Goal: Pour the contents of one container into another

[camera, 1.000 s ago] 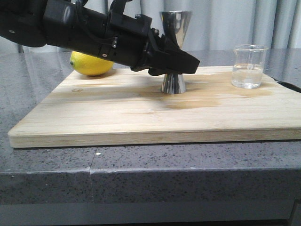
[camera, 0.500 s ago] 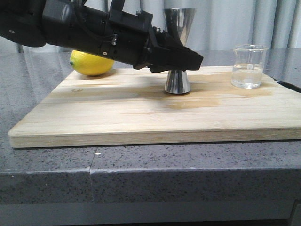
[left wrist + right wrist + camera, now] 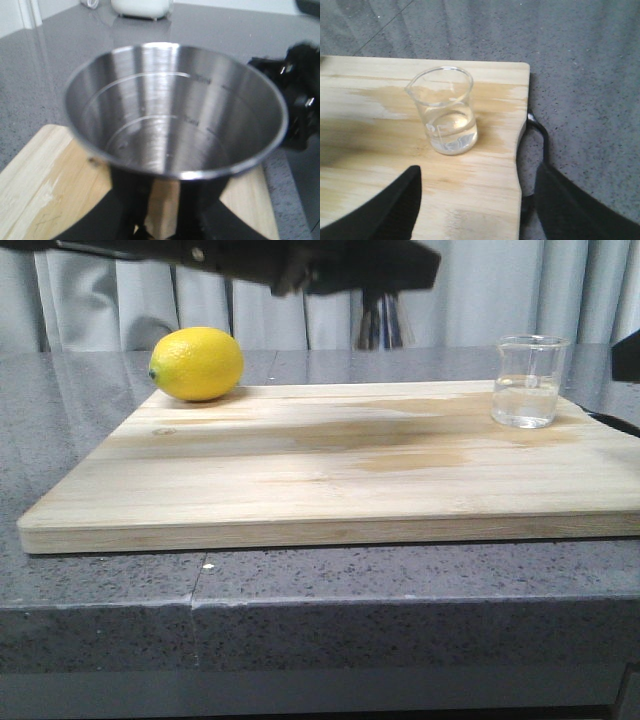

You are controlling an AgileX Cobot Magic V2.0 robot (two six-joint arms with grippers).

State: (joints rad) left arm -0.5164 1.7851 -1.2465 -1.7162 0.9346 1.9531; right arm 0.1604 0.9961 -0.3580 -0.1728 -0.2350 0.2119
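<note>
A steel jigger (image 3: 175, 110) fills the left wrist view, its cup upright and showing engraved lines inside; I cannot tell whether it holds liquid. My left gripper (image 3: 162, 200) is shut on its narrow waist. In the front view that gripper (image 3: 400, 265) is high at the top edge, and only the jigger's lower cone (image 3: 380, 322) hangs into sight above the wooden board (image 3: 330, 470). A small glass beaker (image 3: 527, 380) with a little clear liquid stands at the board's far right corner. My right gripper (image 3: 480, 200) is open just short of the beaker (image 3: 447, 112), touching nothing.
A yellow lemon (image 3: 197, 363) lies at the board's far left corner. The board rests on a grey speckled counter (image 3: 300, 610). A black handle or cable (image 3: 540, 135) runs along the board's right edge. The right arm's dark end (image 3: 300, 100) shows beyond the jigger.
My left gripper has risen with the jigger, lifting it off the middle of the board to the top of the front view. The beaker and lemon have not moved.
</note>
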